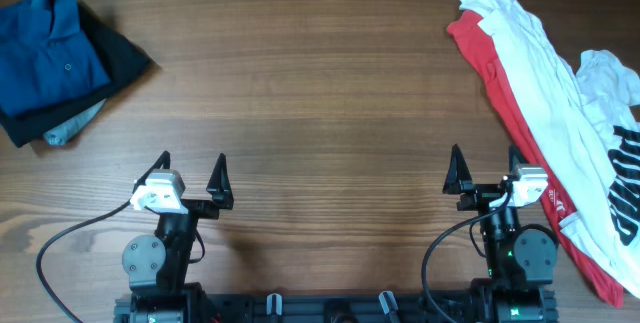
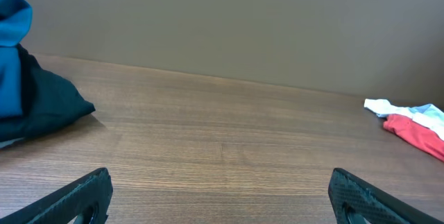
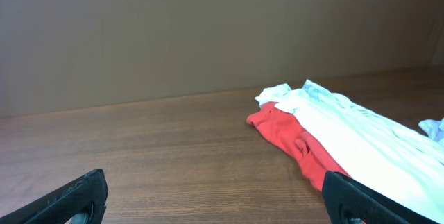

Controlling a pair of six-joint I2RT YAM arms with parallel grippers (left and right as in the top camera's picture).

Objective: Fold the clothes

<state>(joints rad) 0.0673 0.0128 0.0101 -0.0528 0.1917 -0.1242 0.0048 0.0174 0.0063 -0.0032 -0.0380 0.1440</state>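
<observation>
A deep-blue polo shirt (image 1: 45,48) lies folded on a dark garment (image 1: 118,55) at the far left of the table; both also show in the left wrist view (image 2: 10,57). A white T-shirt (image 1: 545,73) lies over a red T-shirt (image 1: 482,48) in a loose pile at the right, and both appear in the right wrist view: white (image 3: 347,130), red (image 3: 284,130). My left gripper (image 1: 190,175) is open and empty near the front edge. My right gripper (image 1: 487,171) is open and empty, just left of the pile.
The wooden table (image 1: 310,93) spreads between the two piles. A light grey cloth (image 1: 70,128) peeks from under the left stack. Another white garment with black print (image 1: 622,163) lies at the right edge. Cables run from both arm bases at the front.
</observation>
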